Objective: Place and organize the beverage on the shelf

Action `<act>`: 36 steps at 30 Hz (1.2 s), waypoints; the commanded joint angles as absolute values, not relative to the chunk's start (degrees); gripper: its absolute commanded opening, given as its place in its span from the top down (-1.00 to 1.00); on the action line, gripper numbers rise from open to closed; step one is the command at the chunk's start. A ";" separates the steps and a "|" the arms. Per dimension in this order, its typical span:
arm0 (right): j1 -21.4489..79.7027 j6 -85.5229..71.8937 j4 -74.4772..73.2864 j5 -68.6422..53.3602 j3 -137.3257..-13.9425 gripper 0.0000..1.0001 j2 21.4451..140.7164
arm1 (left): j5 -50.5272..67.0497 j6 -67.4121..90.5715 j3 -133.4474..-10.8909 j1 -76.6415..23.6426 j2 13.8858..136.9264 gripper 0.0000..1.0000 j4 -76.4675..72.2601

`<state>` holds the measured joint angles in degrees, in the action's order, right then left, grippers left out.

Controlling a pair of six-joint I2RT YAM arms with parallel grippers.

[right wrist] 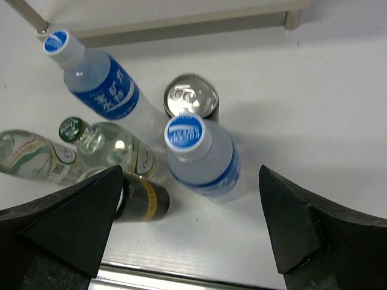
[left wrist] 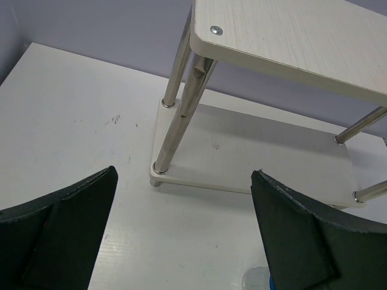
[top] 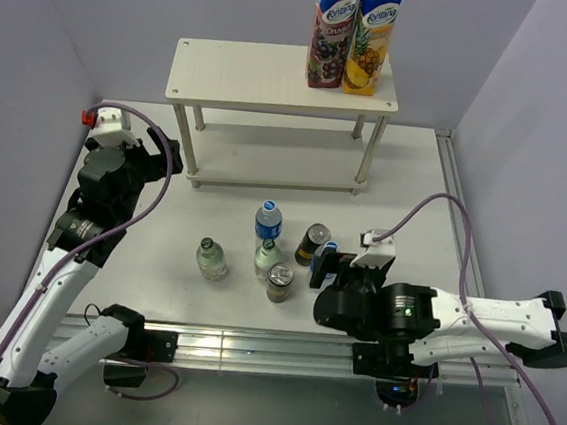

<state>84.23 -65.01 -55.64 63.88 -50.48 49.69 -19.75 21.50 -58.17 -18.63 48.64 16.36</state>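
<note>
- Right claw (right wrist: pixel 190 181): spread wide, holding nothing; a clear plastic blue-capped water bottle (right wrist: pixel 202 157) stands just before it, frame centre.
- Left claw (left wrist: pixel 184 175): equally wide, empty, facing the cream-white two-tier board shelf (left wrist: pixel 290 42), upper right.
- Only two juice cartons shelved so far, I judge: the other six drinks (top: pixel 267 258) stand clustered on the white desk (top: pixel 417 185), lower centre overhead.
- Smooth round bottles; dark silver-topped metal cans (right wrist: pixel 190 99).

White arm links (top: pixel 500 314), black joints (top: pixel 101 180), purple cables (top: pixel 171 170)
</note>
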 commanded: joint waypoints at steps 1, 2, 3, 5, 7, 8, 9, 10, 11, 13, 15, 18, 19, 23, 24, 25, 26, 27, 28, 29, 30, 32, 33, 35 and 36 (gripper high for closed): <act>90.51 -92.39 -73.89 72.25 -52.73 -1.00 56.74 | -21.01 19.86 -57.92 -18.63 47.38 -0.99 15.21; 91.48 -96.38 -76.35 72.16 -53.00 -1.00 58.69 | -21.01 19.78 -57.83 -18.63 47.29 -0.99 15.03; 93.15 -100.16 -80.47 71.72 -53.17 -1.00 60.54 | -20.74 19.78 -57.75 -18.55 47.29 -0.99 15.12; 93.43 -106.24 -82.52 70.93 -53.35 -1.00 65.81 | -20.39 19.78 -57.92 -18.55 47.46 -0.99 15.20; 93.51 -108.71 -82.62 70.75 -52.83 -1.00 68.63 | -19.95 19.86 -58.18 -18.63 47.72 -0.99 15.38; 93.43 -109.07 -82.10 70.66 -51.78 -1.00 68.90 | -19.86 19.86 -58.10 -18.55 47.55 -0.99 15.21; 93.51 -108.72 -80.00 70.58 -50.98 -1.00 68.91 | -19.78 19.86 -58.01 -18.63 47.46 -0.99 15.21; 93.25 -109.16 -79.37 70.49 -50.11 -1.00 68.30 | -20.12 19.95 -58.01 -18.63 47.29 -0.99 15.29; 93.08 -109.16 -78.50 70.31 -48.36 -1.00 67.77 | -20.04 19.86 -57.92 -18.63 47.02 -0.99 15.21; 91.16 -104.52 -72.71 69.87 -46.42 -1.00 65.49 | -19.78 19.95 -57.83 -18.63 47.02 -0.99 15.12; 89.13 -95.07 -63.26 69.26 -43.34 -1.00 63.47 | -19.78 19.95 -57.92 -18.63 47.02 -0.99 15.03; 85.00 -79.09 -46.23 66.64 -38.16 -1.00 58.81 | -20.04 20.04 -58.09 -18.63 47.20 -0.98 15.38; 84.03 -76.23 -42.66 65.66 -36.84 -1.00 56.80 | -20.13 20.04 -58.10 -18.63 47.11 -0.99 15.29; 80.43 -69.09 -32.88 63.11 -31.91 -1.00 54.67 | -20.48 20.04 -57.83 -18.63 47.02 -0.99 15.29; 79.46 -68.21 -31.83 62.84 -31.73 -1.00 54.84 | -20.57 19.95 -57.92 -18.63 47.11 -0.99 15.29; 79.11 -67.94 -31.47 62.75 -31.73 -1.00 55.89 | -20.57 19.95 -57.92 -18.55 47.20 -0.99 15.29; 78.84 -67.85 -31.29 62.84 -31.82 -1.00 56.51 | -20.57 20.04 -57.92 -18.54 47.20 -0.98 15.21; 78.58 -67.24 -30.33 62.93 -31.82 -1.00 57.73 | -20.57 20.04 -57.92 -18.54 47.37 -0.98 15.21; 78.49 -66.89 -29.71 62.93 -31.73 -1.00 58.35 | -20.48 19.95 -58.01 -18.63 47.29 -0.98 15.21; 78.40 -66.45 -28.84 62.93 -31.55 -1.00 58.88 | -20.48 20.04 -58.01 -18.63 47.37 -0.98 15.21; 78.22 -65.75 -27.26 62.93 -31.38 -1.00 59.41 | -20.57 20.04 -58.01 -18.63 47.37 -0.98 15.29; 77.96 -65.65 -26.20 63.10 -31.03 -1.00 60.73 | -20.65 20.04 -57.92 -18.63 47.46 -0.98 15.29; 77.78 -65.65 -25.58 63.28 -30.94 -0.99 61.25 | -20.65 19.95 -57.92 -18.63 47.46 -0.98 15.21; 77.17 -66.18 -25.58 63.89 -30.85 -0.90 61.61 | -20.57 19.95 -57.92 -18.63 47.64 -0.98 15.21; 77.08 -66.53 -26.01 64.24 -30.85 -0.66 61.61 | -20.65 19.95 -57.92 -18.63 47.72 -0.98 15.12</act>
